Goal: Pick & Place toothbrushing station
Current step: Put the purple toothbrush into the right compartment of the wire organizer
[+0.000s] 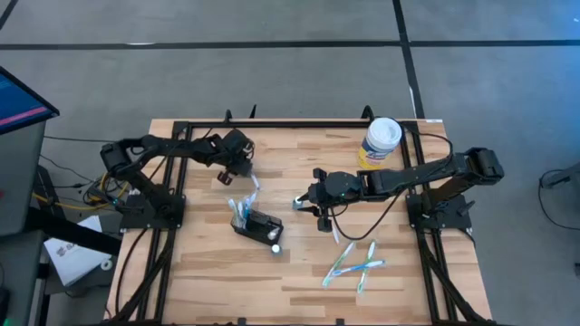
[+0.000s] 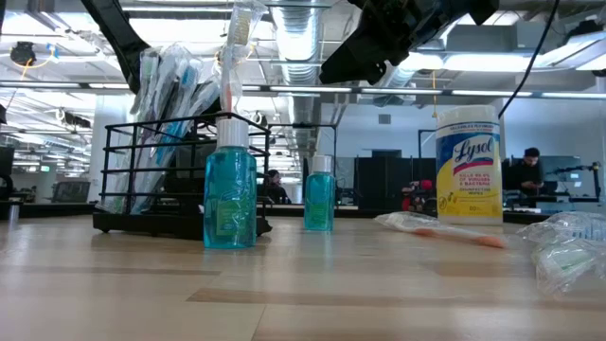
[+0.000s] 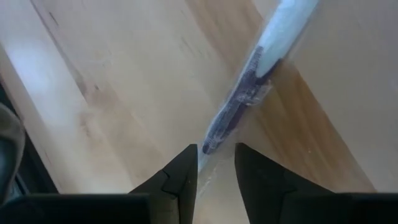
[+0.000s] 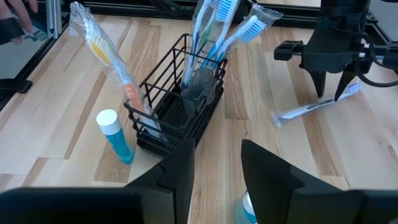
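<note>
1. Step in hand: the left claw (image 1: 246,172), upper centre-left of the high view, is closing on the end of a wrapped toothbrush (image 4: 317,107); in the right wrist view the brush's far end lies on the table (image 1: 208,272).
2. The toothbrushing station (image 1: 256,224), a black wire holder, stands at the centre of the high view, below and right of the left claw, and already holds several wrapped brushes (image 4: 211,28).
3. The right claw (image 1: 306,203) hangs just right of the station with its fingers spread and nothing between them.
4. Next move, as judged: lift the brush clear of the table, carry it over the station and lower it into a free slot.
5. Obstructions: the standing brushes crowd the station's top. A blue bottle (image 4: 115,135) stands just beside the station; a second (image 2: 318,192) stands near the right claw.
6. Other items: a Lysol canister (image 1: 380,143) at upper right and loose wrapped toothbrushes (image 1: 355,264) at lower right, well apart from the station.
</note>
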